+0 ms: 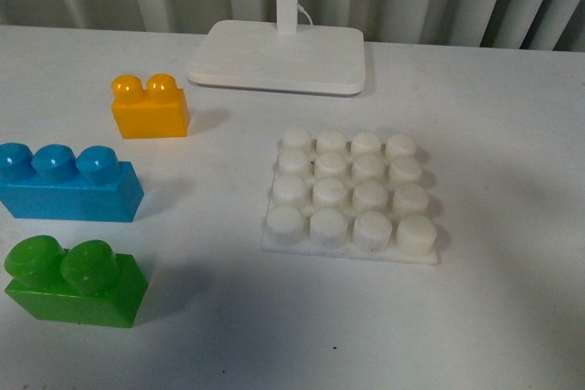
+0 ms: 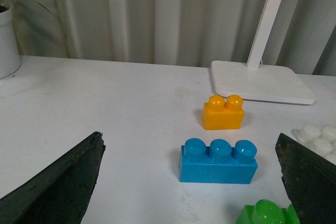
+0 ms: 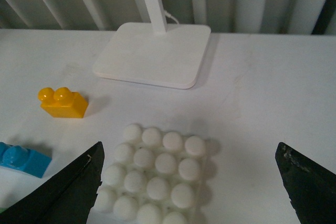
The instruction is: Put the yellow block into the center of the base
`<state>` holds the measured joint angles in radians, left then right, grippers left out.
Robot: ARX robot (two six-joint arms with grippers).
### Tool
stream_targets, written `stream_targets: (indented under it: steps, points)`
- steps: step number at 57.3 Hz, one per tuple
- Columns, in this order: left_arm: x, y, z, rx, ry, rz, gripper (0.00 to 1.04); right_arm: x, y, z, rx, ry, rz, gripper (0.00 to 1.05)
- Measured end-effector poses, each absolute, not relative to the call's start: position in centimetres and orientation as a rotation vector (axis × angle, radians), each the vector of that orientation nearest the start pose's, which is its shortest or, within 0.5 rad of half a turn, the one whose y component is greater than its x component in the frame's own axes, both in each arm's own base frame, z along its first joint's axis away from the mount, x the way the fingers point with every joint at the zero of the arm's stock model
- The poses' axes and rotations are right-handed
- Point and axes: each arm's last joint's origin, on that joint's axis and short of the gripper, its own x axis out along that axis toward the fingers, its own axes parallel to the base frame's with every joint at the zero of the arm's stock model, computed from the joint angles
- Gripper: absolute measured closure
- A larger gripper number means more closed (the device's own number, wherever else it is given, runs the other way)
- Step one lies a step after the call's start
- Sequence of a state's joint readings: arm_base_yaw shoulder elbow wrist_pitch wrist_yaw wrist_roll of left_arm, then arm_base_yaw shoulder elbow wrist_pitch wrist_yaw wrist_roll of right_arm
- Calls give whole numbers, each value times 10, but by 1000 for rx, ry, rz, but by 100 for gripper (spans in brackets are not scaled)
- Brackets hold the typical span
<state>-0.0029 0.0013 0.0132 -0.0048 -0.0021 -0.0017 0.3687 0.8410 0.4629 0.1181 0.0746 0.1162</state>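
The yellow block point(image 1: 150, 108) stands upright on the table, left of and behind the base point(image 1: 349, 195), a white studded square plate with nothing on it. In the left wrist view the yellow block point(image 2: 223, 113) lies beyond the blue brick, ahead of my open, empty left gripper point(image 2: 194, 192). In the right wrist view the base point(image 3: 151, 179) sits between the wide-apart jaws of my open, empty right gripper point(image 3: 191, 192), and the yellow block point(image 3: 62, 103) is off to one side. Neither gripper shows in the front view.
A blue three-stud brick point(image 1: 69, 184) and a green two-stud brick point(image 1: 76, 281) stand in front of the yellow block. A white lamp stand point(image 1: 279, 55) with a pole is at the back. A white plant pot point(image 2: 8, 45) shows in the left wrist view.
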Motion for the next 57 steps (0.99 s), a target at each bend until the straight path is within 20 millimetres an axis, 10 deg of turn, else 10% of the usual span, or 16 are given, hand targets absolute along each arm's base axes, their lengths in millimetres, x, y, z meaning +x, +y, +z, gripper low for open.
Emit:
stream_targets:
  steps: [22, 51, 57]
  points:
    - [97, 0, 167, -2, -7, -2, 6, 127, 16, 237, 152, 67, 149, 9]
    - [97, 0, 167, -2, -7, -2, 6, 114, 0, 192, 6, 5, 1, 103]
    - [97, 0, 167, -2, -7, -2, 6, 112, 0, 187, 3, 1, 0, 104]
